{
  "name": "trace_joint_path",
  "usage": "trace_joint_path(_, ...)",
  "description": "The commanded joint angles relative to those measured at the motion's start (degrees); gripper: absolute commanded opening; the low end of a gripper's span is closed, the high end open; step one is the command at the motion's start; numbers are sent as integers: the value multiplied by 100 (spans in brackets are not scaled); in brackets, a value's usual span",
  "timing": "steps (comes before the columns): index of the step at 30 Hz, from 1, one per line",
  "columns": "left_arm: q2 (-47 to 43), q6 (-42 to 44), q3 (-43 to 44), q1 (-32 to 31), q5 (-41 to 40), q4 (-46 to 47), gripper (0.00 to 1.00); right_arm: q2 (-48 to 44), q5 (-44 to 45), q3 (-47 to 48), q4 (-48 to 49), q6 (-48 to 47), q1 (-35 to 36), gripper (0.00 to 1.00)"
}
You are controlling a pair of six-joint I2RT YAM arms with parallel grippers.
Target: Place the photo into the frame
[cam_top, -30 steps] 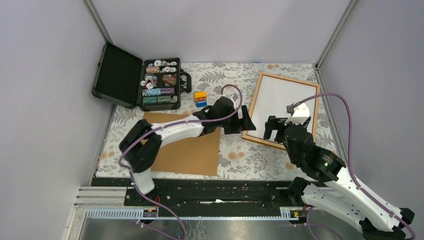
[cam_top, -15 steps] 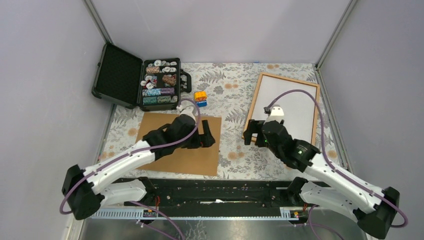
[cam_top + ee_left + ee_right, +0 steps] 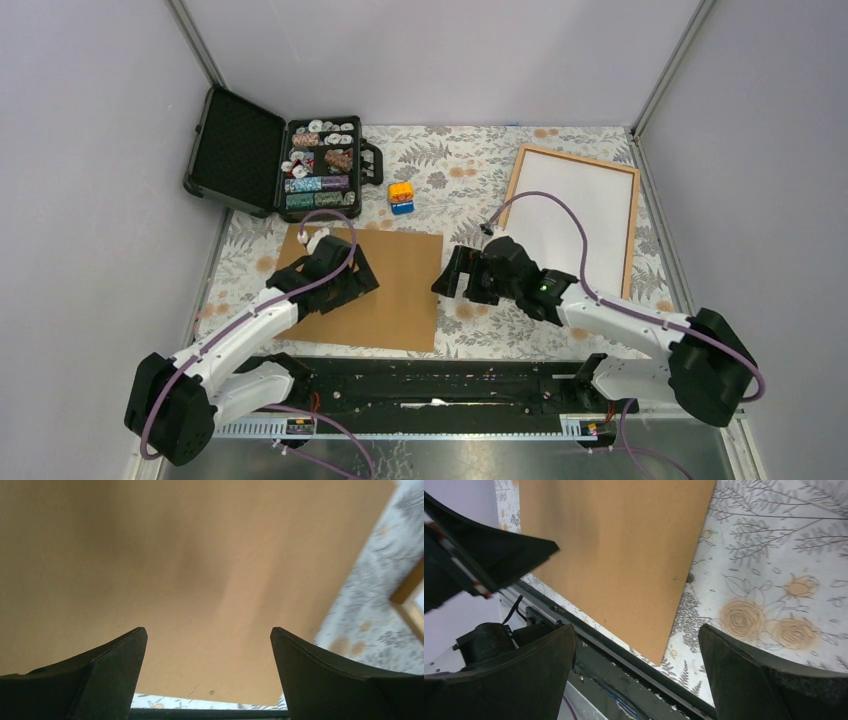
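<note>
- My left pincer (image 3: 207, 632) and right pincer (image 3: 635, 629) are spread and empty.
- Photo (image 3: 575, 205) lies white-side-up inside frame (image 3: 633, 215), far right corner.
- Next, likely: board (image 3: 400, 300) on top.

Floral table (image 3: 460, 180): open black case (image 3: 275, 165), small cube (image 3: 401, 196), brown board (image 3: 395, 290), frame (image 3: 580, 158) lying flat.

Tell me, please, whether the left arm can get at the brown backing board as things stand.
Probably yes. The left claw hangs open directly over the backing board, and nothing lies on the board. The right claw, also open, is at one edge, not in between.
</note>
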Motion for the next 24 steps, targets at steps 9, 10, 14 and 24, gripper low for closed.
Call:
trace_joint_path(9,-123,-787,-1189,31,658,905,99,1401,-628,146,1503,538,-215,100)
trace_joint_path(10,-122,-771,-1220,31,647,909,99,1549,-712,149,1580,555,-246,100)
trace_joint_path(14,-163,-743,-1336,31,616,948,99,2067,-1212,37,2126,703,-361,100)
trace_joint_path(24,82,-677,-1578,36,812,1256,99,2254,-1349,-224,2240,735,-581,99)
